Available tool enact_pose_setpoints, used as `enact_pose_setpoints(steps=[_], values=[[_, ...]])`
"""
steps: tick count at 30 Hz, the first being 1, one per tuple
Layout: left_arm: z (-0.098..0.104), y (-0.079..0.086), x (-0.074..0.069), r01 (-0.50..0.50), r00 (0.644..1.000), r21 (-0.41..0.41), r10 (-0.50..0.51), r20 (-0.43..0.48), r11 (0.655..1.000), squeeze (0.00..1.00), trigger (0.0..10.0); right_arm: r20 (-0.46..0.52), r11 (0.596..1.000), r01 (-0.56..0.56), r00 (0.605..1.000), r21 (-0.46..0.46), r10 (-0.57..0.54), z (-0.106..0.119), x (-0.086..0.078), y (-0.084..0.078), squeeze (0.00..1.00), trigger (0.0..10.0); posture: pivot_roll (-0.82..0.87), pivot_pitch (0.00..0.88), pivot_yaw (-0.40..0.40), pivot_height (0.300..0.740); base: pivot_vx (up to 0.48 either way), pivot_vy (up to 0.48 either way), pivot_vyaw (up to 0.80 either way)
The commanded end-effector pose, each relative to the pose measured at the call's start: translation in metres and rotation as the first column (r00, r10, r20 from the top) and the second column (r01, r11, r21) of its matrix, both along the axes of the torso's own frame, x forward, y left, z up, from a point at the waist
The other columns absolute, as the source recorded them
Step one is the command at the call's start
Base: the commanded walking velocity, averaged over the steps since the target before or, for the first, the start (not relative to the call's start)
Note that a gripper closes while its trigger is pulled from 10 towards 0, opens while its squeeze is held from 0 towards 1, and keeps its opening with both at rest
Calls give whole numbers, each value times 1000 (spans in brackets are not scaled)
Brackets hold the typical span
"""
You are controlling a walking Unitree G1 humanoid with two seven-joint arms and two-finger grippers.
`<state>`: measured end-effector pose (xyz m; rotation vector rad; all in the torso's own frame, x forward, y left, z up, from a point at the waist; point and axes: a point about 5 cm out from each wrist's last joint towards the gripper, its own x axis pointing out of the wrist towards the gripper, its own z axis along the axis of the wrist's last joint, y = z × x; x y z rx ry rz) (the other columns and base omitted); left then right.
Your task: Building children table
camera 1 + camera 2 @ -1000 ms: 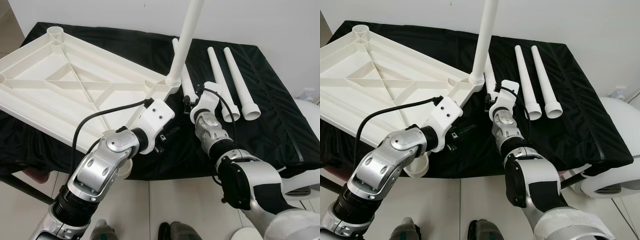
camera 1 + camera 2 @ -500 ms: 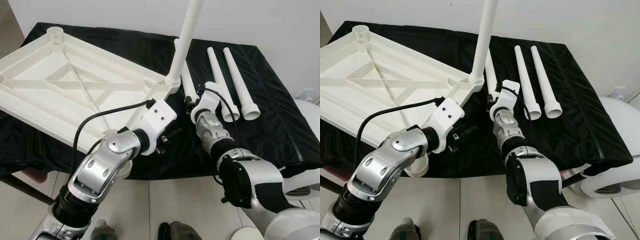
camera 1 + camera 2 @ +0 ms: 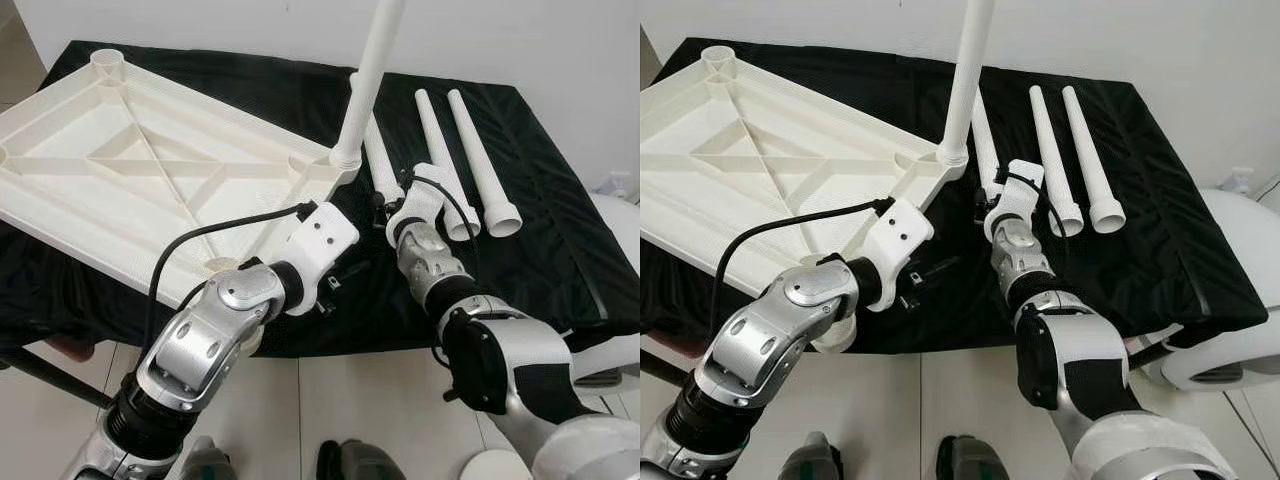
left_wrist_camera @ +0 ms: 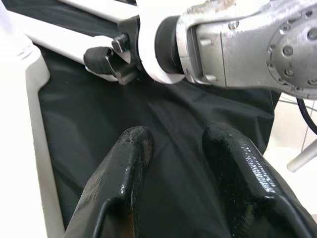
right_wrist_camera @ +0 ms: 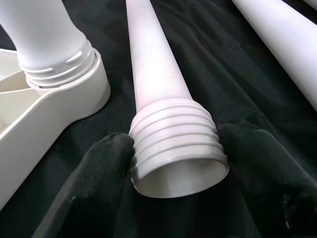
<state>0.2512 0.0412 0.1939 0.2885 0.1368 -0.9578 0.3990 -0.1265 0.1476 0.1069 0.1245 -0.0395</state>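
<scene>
The white tabletop [image 3: 120,170] lies upside down on a black cloth. One white leg [image 3: 368,80] stands upright, screwed into its far right corner socket [image 5: 74,94]. A second leg [image 5: 153,59] lies beside that socket. My right gripper [image 3: 381,206] is shut on its threaded end, with one finger [image 5: 106,153] on each side touching the thread. Two more legs [image 3: 440,160] [image 3: 482,160] lie side by side to the right. My left gripper [image 4: 181,148] hovers open over bare cloth just near of the corner, holding nothing.
The black cloth [image 3: 540,250] covers the whole work table, and its front edge runs just below both wrists. A corner socket [image 3: 108,62] at the tabletop's far left stands open. A white rounded object [image 3: 1230,330] sits at the right, past the table edge.
My left gripper has edged a little to the right over the cloth. The right gripper has stayed at the lying leg's threaded end, which has shifted slightly.
</scene>
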Motion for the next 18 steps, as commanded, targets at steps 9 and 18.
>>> enact_pose_setpoints(steps=[9, 18], values=[[-1, -4, -9, 27, 999, 3, -27, -24, 1000, 0, 10000, -34, 999, -39, 999, -24, 38, -4, 0, 2, 0, 10000, 52, 177, -94, 740, 0, 0, 0], [0, -5, -11, 24, 999, -5, -24, -30, 1000, 0, 10000, -35, 997, -67, 997, -24, 66, -4, 0, 4, 275, 10000, 52, 187, -100, 740, 0, 0, 0]])
